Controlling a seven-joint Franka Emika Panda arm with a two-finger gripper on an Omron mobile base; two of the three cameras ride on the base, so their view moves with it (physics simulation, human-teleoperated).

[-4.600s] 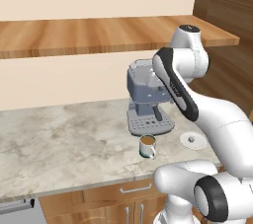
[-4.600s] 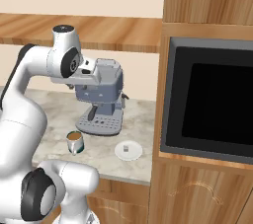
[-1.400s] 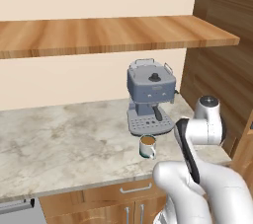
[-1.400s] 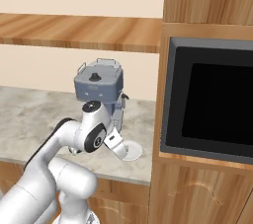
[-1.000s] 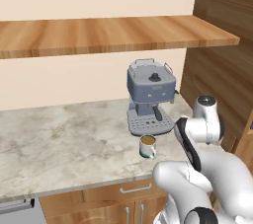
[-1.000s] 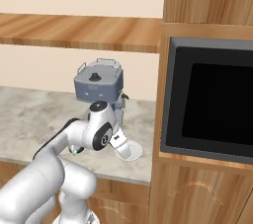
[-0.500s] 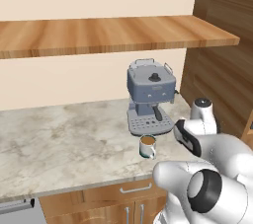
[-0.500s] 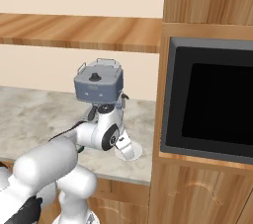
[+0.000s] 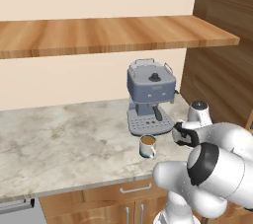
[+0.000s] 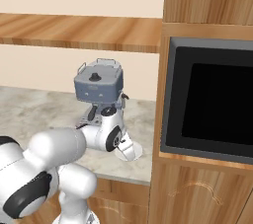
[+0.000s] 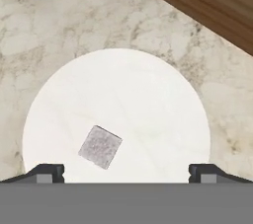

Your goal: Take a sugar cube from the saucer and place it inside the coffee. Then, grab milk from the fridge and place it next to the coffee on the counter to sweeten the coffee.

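Note:
In the hand view the saucer [image 11: 148, 99] lies directly below my gripper [image 11: 126, 174]. The sugar cube [image 11: 100, 146], a small greyish-white square, rests on the saucer's lower left part. My two fingertips [image 11: 45, 172] stand wide apart at either side of the saucer, open, with nothing between them but the plate. The cube sits left of the midline between them. From the right base view the saucer [image 10: 130, 151] peeks out under my hand near the counter's right end. The coffee [image 9: 147, 146] stands in front of the espresso machine, left of my hand. Milk and fridge are out of view.
The grey-blue espresso machine [image 9: 149, 97] stands on the marbled counter [image 9: 59, 139] just behind the mug. A wooden wall panel [image 11: 207, 6] borders the counter right of the saucer. A black oven front [image 10: 212, 99] fills the cabinet at right. A wooden shelf [image 9: 99, 33] hangs overhead.
Over the last second my arm has folded further forward and down, bringing the hand lower over the saucer. The mug and the machine have not moved. The jaws stayed open.

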